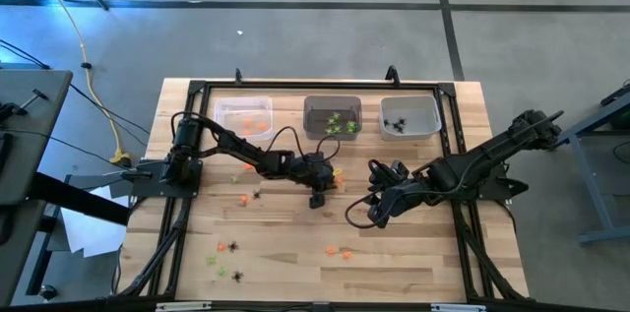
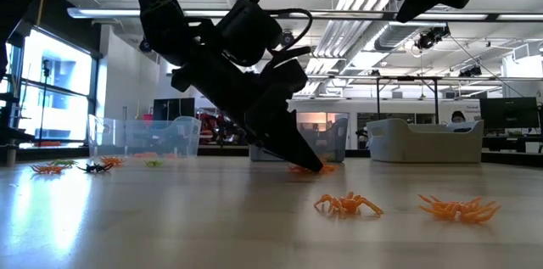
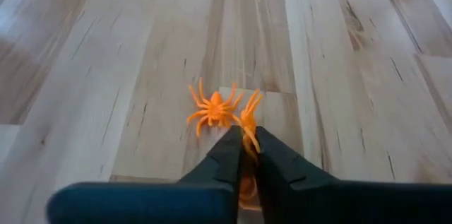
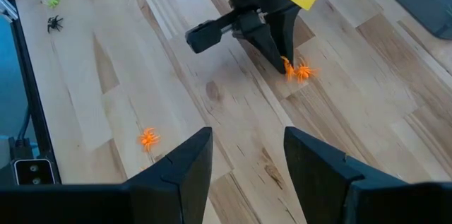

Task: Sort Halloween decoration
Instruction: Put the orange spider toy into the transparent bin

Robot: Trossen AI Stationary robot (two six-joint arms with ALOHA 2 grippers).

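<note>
We see the left gripper [image 3: 244, 155] lowered to the wooden table [image 1: 413, 263], near its middle, in front of the grey bin [image 1: 332, 117]; its two fingers [image 3: 224, 159] are pressed together on a thin orange spider [image 3: 250, 119], and a second orange spider [image 3: 212, 108] lies just beside the tips, touching the first one. The right gripper [image 4: 247, 157] hangs above the table to the right of the left one, its fingers partly open and holding nothing. Two more orange spiders [image 2: 348, 204] lie closer to the front edge; black spiders [image 1: 233, 247] and green ones [image 1: 211, 261] are scattered near the front left corner. At the back, the clear bin [image 1: 242, 117] holds orange pieces, the grey bin holds green ones, and the white bin [image 1: 409, 116] holds black ones.
</note>
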